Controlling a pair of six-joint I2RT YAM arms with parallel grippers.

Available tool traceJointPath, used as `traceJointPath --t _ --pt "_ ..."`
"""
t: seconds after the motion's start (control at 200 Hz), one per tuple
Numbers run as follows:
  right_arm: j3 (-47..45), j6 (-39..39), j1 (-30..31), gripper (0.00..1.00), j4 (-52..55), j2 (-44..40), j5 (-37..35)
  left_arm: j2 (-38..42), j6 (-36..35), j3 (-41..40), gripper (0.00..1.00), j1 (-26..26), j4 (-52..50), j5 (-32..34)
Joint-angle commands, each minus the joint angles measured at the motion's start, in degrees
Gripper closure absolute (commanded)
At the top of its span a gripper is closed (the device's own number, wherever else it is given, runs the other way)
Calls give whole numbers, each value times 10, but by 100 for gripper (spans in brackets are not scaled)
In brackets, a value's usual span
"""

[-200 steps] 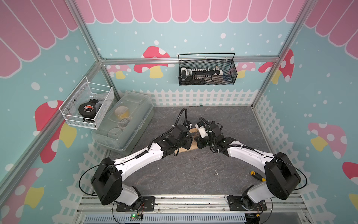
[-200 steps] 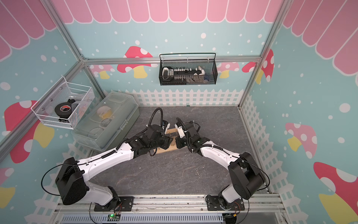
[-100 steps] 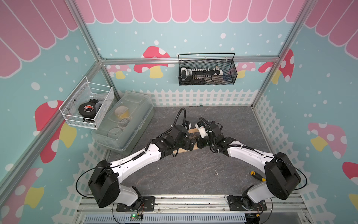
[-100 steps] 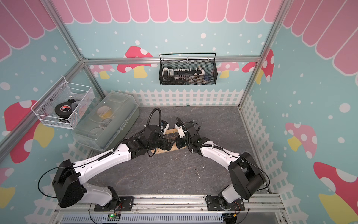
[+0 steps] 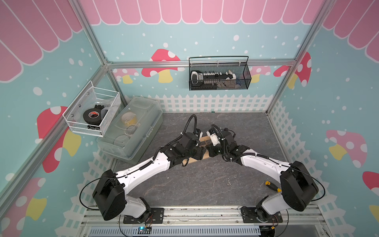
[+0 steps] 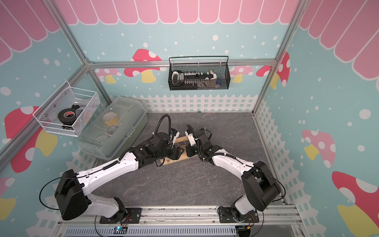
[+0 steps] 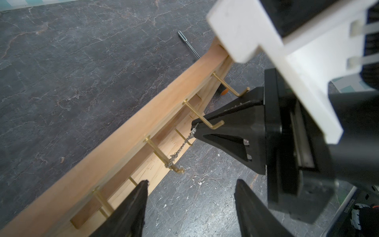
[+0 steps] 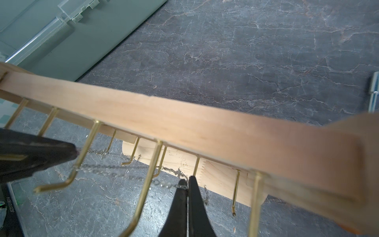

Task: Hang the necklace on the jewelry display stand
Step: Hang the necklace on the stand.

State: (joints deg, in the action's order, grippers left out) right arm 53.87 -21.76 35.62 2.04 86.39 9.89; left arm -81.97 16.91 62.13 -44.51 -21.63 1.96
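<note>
Jewelry display stand (image 8: 184,123): mid-table. Necklace (image 8: 114,174): strung across its pegs (image 8: 90,141), pinched by right gripper (image 8: 187,182); left gripper (image 7: 191,181) released. White basket (image 5: 79,103): black tape roll (image 5: 92,115). Black mesh basket (image 5: 219,87): tools (image 5: 213,76). Clear box (image 5: 141,131): lidded.

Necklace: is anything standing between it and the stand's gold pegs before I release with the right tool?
Nothing visible blocks it. The necklace already lies over one gold peg of the jewelry display stand and runs from there to the right tool, shut on it. The left tool stands open beside that peg.
</note>
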Motion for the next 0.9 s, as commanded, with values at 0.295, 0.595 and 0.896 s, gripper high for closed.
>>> traceJointPath --t 0.295,0.595,0.896 --pt "-12 -6 1 98 -10 -18 -7 -6 1 11 48 7 -2 -34" --pt "-10 -8 2 98 -11 -17 -6 20 1 10 48 7 -14 -32" --pt "-10 -12 8 97 -10 -17 0 41 8 5 48 8 -19 -38"
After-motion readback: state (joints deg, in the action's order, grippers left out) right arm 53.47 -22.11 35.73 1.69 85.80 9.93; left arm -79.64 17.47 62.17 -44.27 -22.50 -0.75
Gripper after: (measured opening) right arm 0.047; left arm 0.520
